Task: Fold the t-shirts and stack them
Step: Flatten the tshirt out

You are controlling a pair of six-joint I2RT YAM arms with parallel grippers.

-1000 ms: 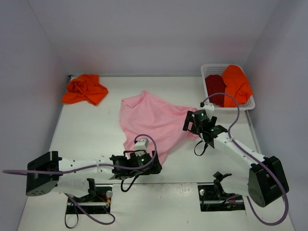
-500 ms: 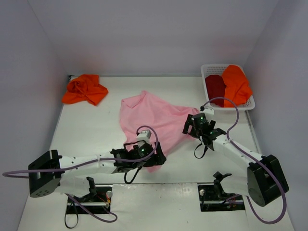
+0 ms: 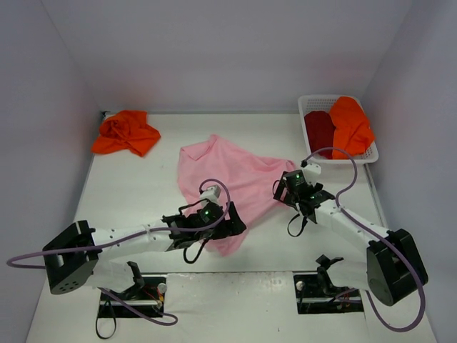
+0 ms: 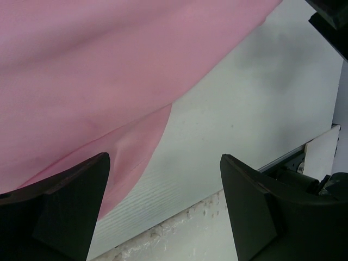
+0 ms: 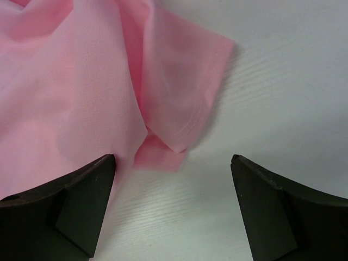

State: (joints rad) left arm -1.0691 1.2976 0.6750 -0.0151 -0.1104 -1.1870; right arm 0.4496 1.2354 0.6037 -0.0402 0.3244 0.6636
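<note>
The pink t-shirt (image 3: 228,179) is lying rumpled at mid-counter (image 3: 136,193). The left gripper (image 4: 163,187) is hovering wide open and empty over its near hem corner (image 4: 138,155), and the right gripper (image 5: 171,190), jaws likewise apart and holding nothing, is hanging just beside its sleeve (image 5: 185,103). Each should be pinching the cloth right at its edge, then both drawing apart evenly, spreading it flat before folding.
</note>
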